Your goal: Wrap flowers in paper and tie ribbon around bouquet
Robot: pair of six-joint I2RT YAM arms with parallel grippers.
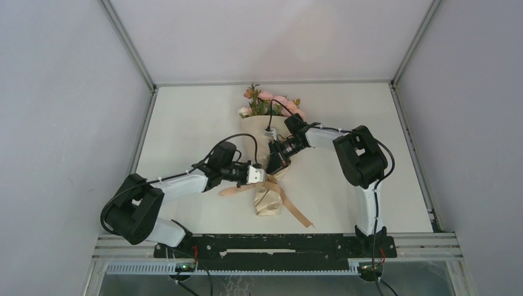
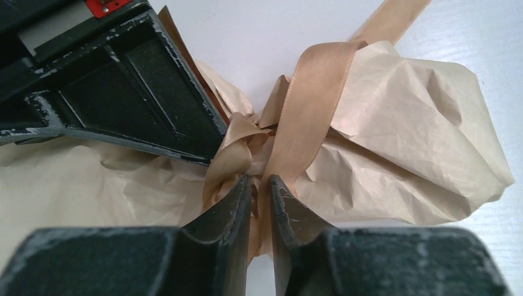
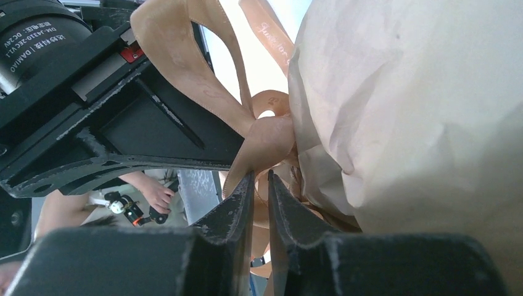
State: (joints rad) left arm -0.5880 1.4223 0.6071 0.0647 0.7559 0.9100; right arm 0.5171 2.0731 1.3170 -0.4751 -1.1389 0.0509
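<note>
The flowers (image 1: 271,102) lie at the far middle of the table, pink heads sticking out of the tan paper (image 1: 267,200) rolled around their stems. The ribbon (image 1: 295,211) circles the paper's narrow waist, one tail trailing toward the near right. My left gripper (image 1: 261,176) reaches that waist from the left; in the left wrist view it (image 2: 260,185) is part open around a strand of ribbon (image 2: 308,98) at the knot, crinkled paper (image 2: 419,135) behind. My right gripper (image 1: 275,164) comes from the far right and it (image 3: 261,182) is shut on a ribbon (image 3: 185,55) loop beside the paper (image 3: 419,123).
The two gripper heads sit almost touching over the knot; the right gripper's body (image 2: 123,86) fills the left wrist view's upper left. White walls and metal rails (image 1: 145,135) fence the table. A person's hand (image 3: 151,194) shows beyond the table in the right wrist view.
</note>
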